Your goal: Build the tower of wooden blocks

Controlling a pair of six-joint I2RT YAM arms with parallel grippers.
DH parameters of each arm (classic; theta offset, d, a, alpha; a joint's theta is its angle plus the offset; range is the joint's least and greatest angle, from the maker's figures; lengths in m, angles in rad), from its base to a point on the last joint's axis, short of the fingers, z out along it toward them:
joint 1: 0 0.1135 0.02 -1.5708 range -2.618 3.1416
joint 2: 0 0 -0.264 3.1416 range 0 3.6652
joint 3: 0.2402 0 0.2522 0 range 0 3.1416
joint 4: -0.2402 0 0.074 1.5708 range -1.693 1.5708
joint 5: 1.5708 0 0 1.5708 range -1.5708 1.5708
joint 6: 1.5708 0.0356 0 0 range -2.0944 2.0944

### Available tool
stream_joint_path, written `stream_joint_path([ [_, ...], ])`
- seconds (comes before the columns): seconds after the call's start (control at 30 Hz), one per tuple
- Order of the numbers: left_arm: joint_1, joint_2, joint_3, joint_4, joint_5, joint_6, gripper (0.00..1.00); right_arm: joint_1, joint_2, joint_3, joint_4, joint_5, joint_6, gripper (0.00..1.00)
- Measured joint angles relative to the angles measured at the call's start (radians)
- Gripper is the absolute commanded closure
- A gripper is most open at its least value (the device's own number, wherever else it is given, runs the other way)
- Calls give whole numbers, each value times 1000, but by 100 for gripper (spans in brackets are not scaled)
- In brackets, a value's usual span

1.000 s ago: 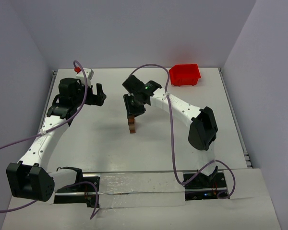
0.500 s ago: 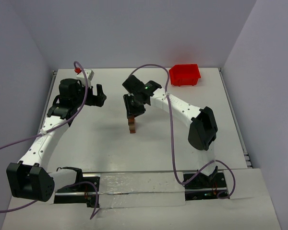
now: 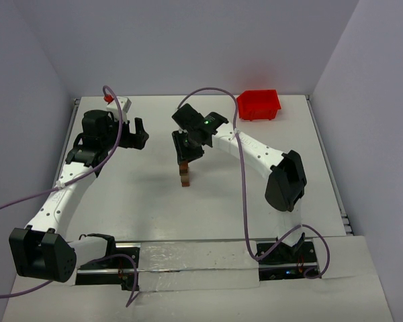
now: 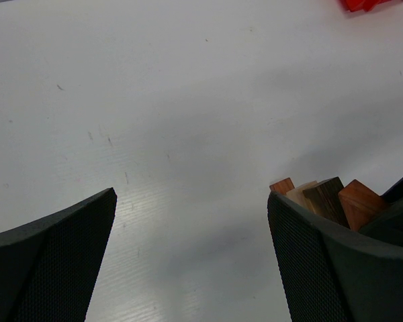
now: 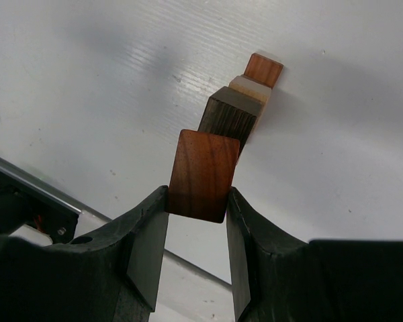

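Note:
The tower [image 3: 185,177] is a short stack of small brown wood blocks at the table's middle. In the right wrist view it shows a dark block [image 5: 230,121], a pale block [image 5: 252,89] and a reddish block [image 5: 264,69] below. My right gripper [image 3: 185,159] stands right above the tower, shut on a reddish-brown wood block [image 5: 203,174] at the tower's top; I cannot tell if it rests on the dark block. My left gripper [image 3: 138,134] is open and empty, left of the tower. In the left wrist view [image 4: 191,198] the tower blocks [image 4: 322,196] peek out behind the right finger.
A red plastic bin [image 3: 258,104] stands at the back right; its corner shows in the left wrist view [image 4: 366,5]. A small white box with a red part [image 3: 117,102] sits at the back left. A metal rail [image 3: 195,258] runs along the near edge.

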Motion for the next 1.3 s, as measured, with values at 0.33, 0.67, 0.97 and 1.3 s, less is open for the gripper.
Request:
stream_joint_path([
  [0.33, 0, 0, 0, 0, 0, 0, 1, -6, 0, 0, 0, 1, -6, 74],
  [0.67, 0, 0, 0, 0, 0, 0, 1, -16, 0, 0, 0, -3, -4, 67],
  [0.97, 0, 0, 0, 0, 0, 0, 1, -29, 0, 0, 0, -17, 2, 64],
  [1.3, 0, 0, 0, 0, 0, 0, 1, -30, 0, 0, 0, -32, 3, 61],
])
